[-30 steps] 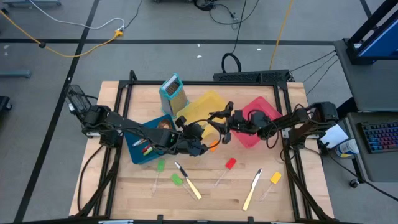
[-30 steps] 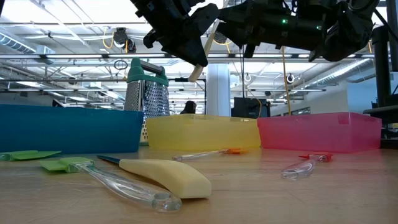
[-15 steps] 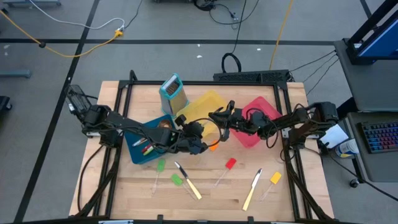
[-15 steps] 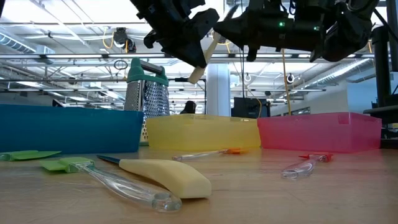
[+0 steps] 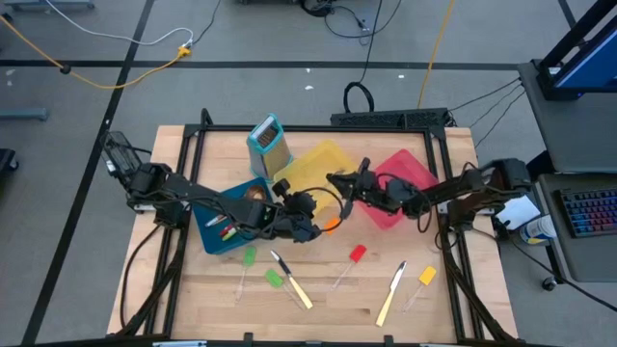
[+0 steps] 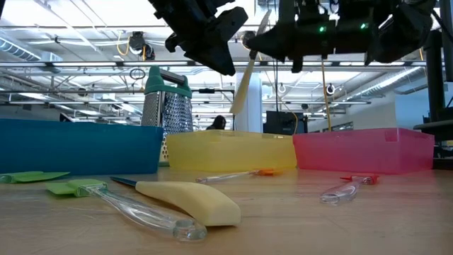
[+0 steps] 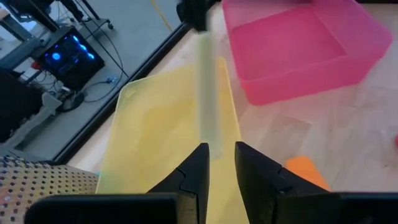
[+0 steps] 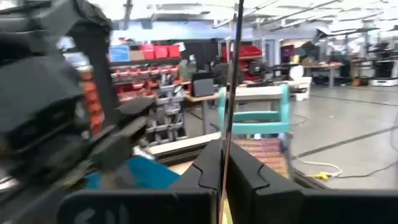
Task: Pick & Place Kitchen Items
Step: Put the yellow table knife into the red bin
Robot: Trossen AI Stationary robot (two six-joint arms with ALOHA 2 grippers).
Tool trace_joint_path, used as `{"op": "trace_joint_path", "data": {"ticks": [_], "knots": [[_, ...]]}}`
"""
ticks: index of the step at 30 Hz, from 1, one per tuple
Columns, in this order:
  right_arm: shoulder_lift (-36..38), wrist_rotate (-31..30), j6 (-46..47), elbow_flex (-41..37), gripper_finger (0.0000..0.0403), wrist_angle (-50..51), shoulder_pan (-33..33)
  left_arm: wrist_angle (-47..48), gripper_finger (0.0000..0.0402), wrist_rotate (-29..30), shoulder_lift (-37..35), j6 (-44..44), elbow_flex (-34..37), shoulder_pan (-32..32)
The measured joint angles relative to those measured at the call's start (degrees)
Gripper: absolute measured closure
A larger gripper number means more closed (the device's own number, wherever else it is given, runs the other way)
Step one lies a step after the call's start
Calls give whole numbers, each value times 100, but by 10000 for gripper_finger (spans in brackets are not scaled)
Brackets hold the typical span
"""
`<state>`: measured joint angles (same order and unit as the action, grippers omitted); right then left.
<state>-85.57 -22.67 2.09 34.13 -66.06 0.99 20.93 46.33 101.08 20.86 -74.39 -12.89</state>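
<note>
Room: concrete workshop floor with cables is being seen around a wooden table [image 5: 328, 323]; shelving is being shown far behind it in the right wrist view.
Bins: a blue bin [image 5: 205, 229], a yellow bin [image 5: 326, 154] and a red bin [image 5: 413, 170] are being kept in a row across the middle of the table, left to right.
Grater: a teal-framed box grater [image 5: 268, 142] is being kept upright on the far side, between the blue and yellow bins.
Right gripper [image 6: 256, 39]: it is being held above the yellow bin, its jaws pressed together on the thin blade of a cream-handled knife [image 6: 242, 85].
Held knife: it is being hung blade up, handle down, over the yellow bin and clear of its rim.
Left gripper [image 7: 221, 149]: it is being held just left of the hanging handle, its fingers [image 7: 194, 168] standing slightly apart; whether the handle tip is being touched cannot be told.
Orange spatula [image 5: 333, 226]: it is being left on the table just near of the yellow bin.
Near row: two green spatulas [image 5: 249, 258], a second knife [image 5: 296, 286], a red spatula [image 5: 356, 254], a third knife [image 5: 392, 289] and a yellow spatula [image 5: 426, 276] are being left lying on the near part of the table, left to right.
</note>
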Motion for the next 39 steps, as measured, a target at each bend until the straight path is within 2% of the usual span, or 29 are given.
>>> {"op": "trace_joint_path", "data": {"ticks": [3,10,13,18,24,29,33,39], "knots": [[358,-355,-86,-101,402,359,108,29,322,5,0,-66,0,2],[1812,-1854,7,-465,402,1920,585,59,321,15,0,-127,0,0],[2520,-2312,405,-679,402,2621,692,60,321,1,0,-127,0,2],[3599,-2682,1558,-1272,402,3860,607,26,321,-61,0,-87,0,2],[4444,-2665,2878,-2469,402,4087,363,17,321,-133,2,-109,0,-6],[4714,-2591,3951,-3272,403,3786,193,255,321,-304,-152,90,0,-202],[4629,-2261,4193,-3266,403,4057,44,742,321,-422,-481,350,0,-481],[4546,-2053,4062,-3191,403,3978,-96,1802,321,231,-1058,955,-2,-919]]}}
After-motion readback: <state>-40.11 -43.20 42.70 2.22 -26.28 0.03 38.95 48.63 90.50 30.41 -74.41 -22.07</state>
